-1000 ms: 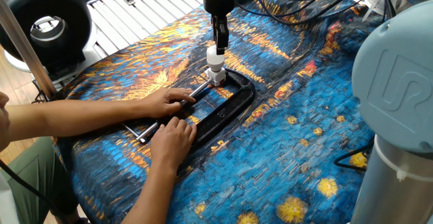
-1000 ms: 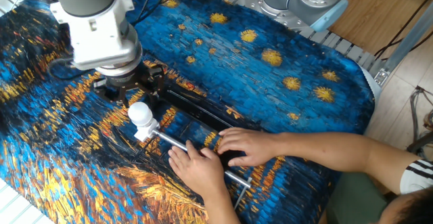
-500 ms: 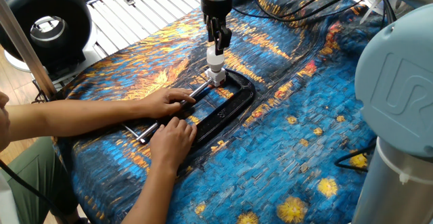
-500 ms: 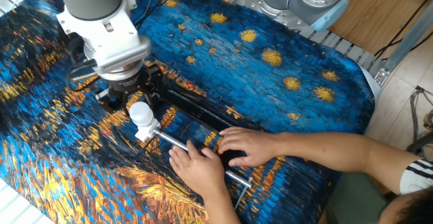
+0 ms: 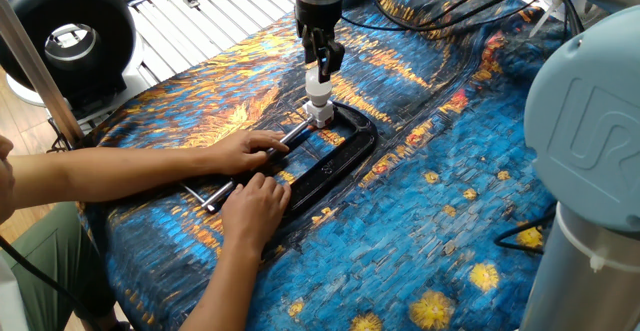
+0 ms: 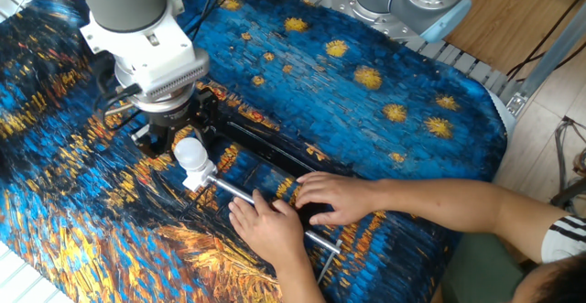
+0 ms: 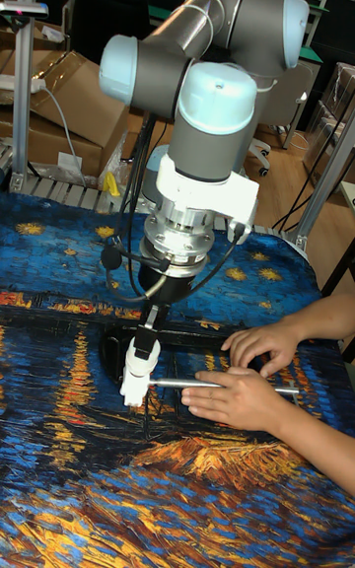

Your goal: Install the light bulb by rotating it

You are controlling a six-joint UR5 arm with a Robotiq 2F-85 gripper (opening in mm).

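The light bulb (image 5: 317,88) is small and white and stands upright in its white socket base (image 5: 318,112), at the far end of the black C-clamp (image 5: 335,156). It also shows in the other fixed view (image 6: 189,152) and the tall view (image 7: 138,358). My gripper (image 5: 321,61) hangs straight down over the bulb. Its two dark fingers (image 5: 331,55) stand apart around the bulb's rounded top, and no firm grip shows. In the tall view the gripper (image 7: 148,323) overlaps the top of the bulb. The wrist flange partly hides the gripper (image 6: 183,131) from the other side.
A person's two hands (image 5: 250,153) (image 5: 256,207) press on the clamp's silver screw rod (image 6: 247,193) and frame, close to the bulb. A blue and orange painted cloth (image 5: 420,221) covers the table. A black ring-shaped device (image 5: 65,36) stands at the far left and cables (image 5: 440,1) lie behind.
The wrist has turned about its vertical axis and shifted slightly over the bulb, so both fingers now show side by side. Bulb, clamp and hands have not moved.
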